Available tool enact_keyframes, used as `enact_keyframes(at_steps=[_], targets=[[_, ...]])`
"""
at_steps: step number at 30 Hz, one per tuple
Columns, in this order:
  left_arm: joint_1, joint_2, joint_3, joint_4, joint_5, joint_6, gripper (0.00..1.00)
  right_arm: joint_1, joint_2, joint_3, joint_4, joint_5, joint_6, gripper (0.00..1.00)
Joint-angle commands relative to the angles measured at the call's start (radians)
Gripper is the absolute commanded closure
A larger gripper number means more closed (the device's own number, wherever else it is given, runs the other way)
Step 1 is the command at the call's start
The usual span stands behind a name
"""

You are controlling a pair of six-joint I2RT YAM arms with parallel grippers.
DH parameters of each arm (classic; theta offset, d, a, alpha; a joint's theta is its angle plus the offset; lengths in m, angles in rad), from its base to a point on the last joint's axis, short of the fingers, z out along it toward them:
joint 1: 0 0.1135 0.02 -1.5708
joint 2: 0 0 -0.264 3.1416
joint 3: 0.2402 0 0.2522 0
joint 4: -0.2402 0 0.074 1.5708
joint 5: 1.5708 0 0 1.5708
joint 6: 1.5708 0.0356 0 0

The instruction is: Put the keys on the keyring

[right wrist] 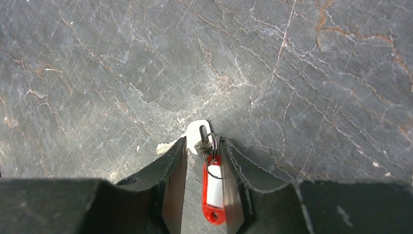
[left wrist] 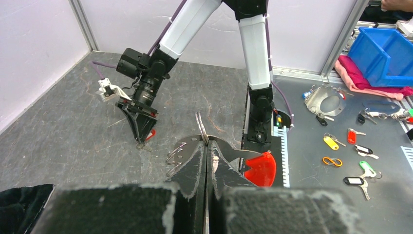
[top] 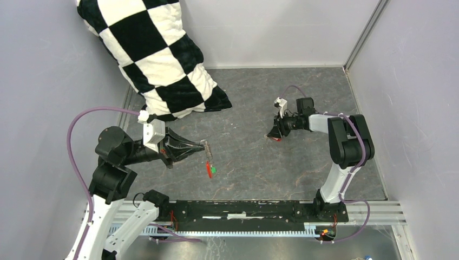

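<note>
We see the left gripper point(left wrist: 205, 146) with its fingers pressed together, clamped on the keyring point(left wrist: 200, 124). The ring sticks straight out past the fingertips, edge-on to the wrist camera. More wire loops point(left wrist: 175, 155) show just beside one finger, and the red tag point(left wrist: 260, 169) peeks out on the other side, half hidden behind the finger. From above, the red tag point(top: 209, 170) and the green tag point(top: 214, 170) trail from the left gripper point(top: 203, 145) tip towards the arm bases. They hang clear of the table.

The right gripper point(right wrist: 203, 140) points down at the table point(right wrist: 292, 73), its fingers apart and straddling the keys point(right wrist: 198, 134). The silver key lies flat with its round head just beyond the fingertips. Its blade points sideways under one finger, so only the tip shows. A small ring joins it to a red piece point(right wrist: 213, 192) whose long axis runs back between the fingers towards the wrist. Bare table shows between the red piece and one finger.

The table is dark grey stone veined in rust and white, boxed in by pale walls. A black-and-white checked pillow point(top: 157, 54) leans in the far corner. Beyond the arm bases, the left wrist view shows a blue bin point(left wrist: 384, 48) and scattered key tags, too small to make out clearly.
</note>
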Motion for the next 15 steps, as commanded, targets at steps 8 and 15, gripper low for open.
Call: enact_keyframes(at_steps=[8,15], targets=[[-0.004,-0.004,0.046,0.017,0.008,0.041,0.98,-0.014,-0.073,-0.074,0.040,0.042,0.017,0.61],[-0.004,-0.003,0.045,0.016,0.008,0.043,0.98,-0.015,-0.074,-0.093,0.062,0.053,0.046,0.78]])
